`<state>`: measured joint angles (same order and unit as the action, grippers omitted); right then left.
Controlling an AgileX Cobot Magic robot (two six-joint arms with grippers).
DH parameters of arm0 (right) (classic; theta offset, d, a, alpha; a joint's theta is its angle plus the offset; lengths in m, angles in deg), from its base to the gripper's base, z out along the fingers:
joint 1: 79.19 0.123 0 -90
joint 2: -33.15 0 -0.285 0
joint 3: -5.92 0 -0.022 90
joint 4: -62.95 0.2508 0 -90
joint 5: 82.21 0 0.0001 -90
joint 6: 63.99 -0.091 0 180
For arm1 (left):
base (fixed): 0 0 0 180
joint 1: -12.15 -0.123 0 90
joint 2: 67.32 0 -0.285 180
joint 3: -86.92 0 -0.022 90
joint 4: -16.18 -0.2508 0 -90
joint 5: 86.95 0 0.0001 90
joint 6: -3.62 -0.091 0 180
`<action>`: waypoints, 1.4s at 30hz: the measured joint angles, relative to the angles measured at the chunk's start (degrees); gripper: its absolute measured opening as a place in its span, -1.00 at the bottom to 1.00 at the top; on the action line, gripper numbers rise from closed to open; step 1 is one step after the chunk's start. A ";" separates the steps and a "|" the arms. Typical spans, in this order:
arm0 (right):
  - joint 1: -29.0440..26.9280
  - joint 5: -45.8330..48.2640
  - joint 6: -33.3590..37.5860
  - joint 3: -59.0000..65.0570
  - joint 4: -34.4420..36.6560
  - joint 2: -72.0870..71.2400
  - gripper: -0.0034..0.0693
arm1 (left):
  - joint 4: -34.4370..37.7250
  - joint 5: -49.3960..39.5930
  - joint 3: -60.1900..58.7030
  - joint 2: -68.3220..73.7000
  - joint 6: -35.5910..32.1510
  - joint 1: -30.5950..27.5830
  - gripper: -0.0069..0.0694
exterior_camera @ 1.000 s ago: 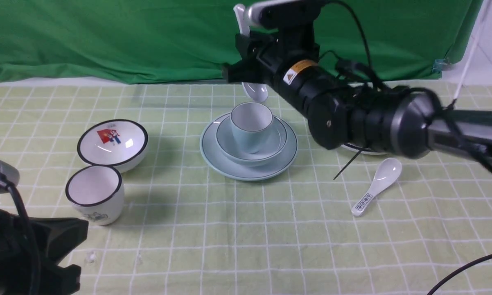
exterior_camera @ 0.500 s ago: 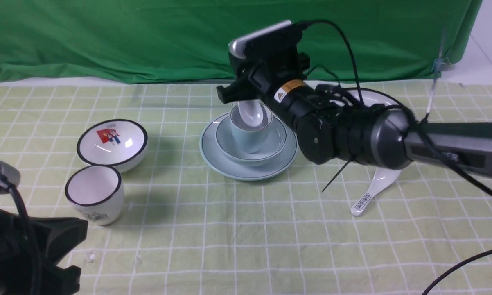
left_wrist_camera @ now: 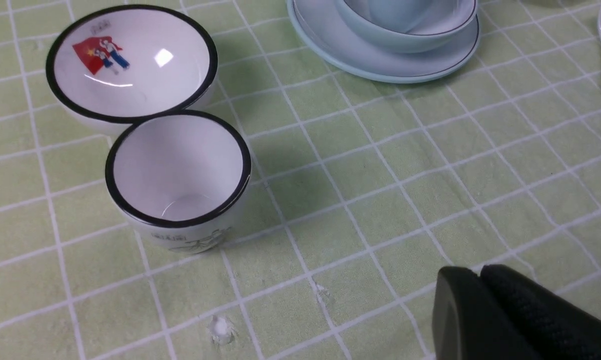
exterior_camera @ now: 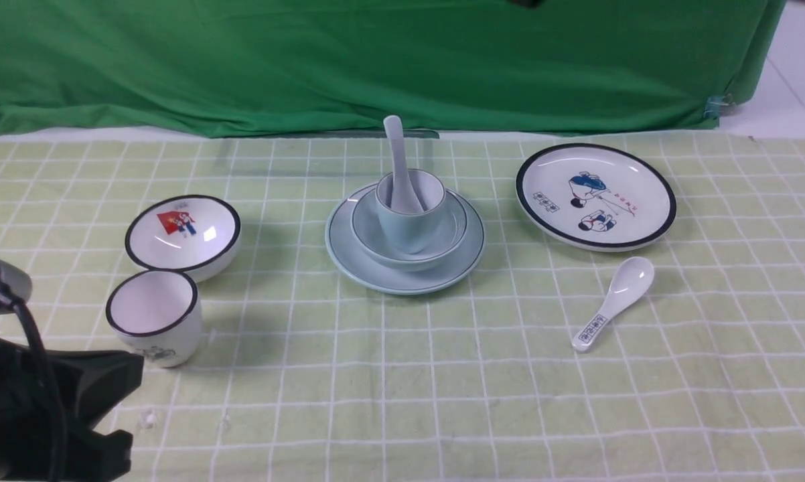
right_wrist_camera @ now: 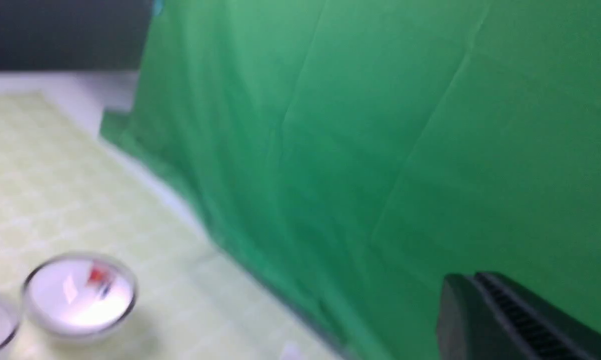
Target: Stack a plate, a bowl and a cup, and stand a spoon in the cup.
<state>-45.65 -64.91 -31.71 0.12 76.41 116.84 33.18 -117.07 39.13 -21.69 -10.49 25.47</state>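
Observation:
The pale blue-green plate [exterior_camera: 402,276] lies mid-table with the matching bowl [exterior_camera: 370,235] on it and the small cup [exterior_camera: 408,227] standing in the bowl. The plain spoon [exterior_camera: 395,150] stands in the cup, handle up, leaning toward the back. Nothing touches the stack. My left gripper [left_wrist_camera: 480,272] is shut and empty, well above the cloth near the table's front left, well short of the plate [left_wrist_camera: 360,57]. My right gripper [right_wrist_camera: 473,279] is shut and empty, raised high in front of the green curtain. It is out of the front view.
A white black-rimmed bowl [exterior_camera: 183,234] and a white black-rimmed cup [exterior_camera: 153,321] stand at the left, close to my left arm. A cartoon plate [exterior_camera: 595,195] and a printed spoon [exterior_camera: 613,301] lie at the right. A green curtain [exterior_camera: 242,60] closes the back.
My right arm lowered the spoon into the cup, let it go, then pulled up and out of the front view with its jaws shut. The left arm has stayed still.

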 joint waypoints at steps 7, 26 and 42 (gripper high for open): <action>-1.05 8.22 -7.58 19.09 -3.92 -18.37 -0.87 | 0.00 0.00 0.00 0.00 -0.34 0.00 -0.84; -1.05 -35.95 -10.67 77.93 2.69 -48.80 -0.88 | 0.00 0.00 0.00 0.00 -0.34 0.00 -0.84; -19.55 -25.51 -19.62 83.49 -6.65 -72.58 -0.87 | -1.80 0.02 0.00 0.00 -0.34 0.00 -0.84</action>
<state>-65.20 -90.42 -51.32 83.61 69.76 44.26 31.38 -117.06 39.13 -21.69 -10.83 25.47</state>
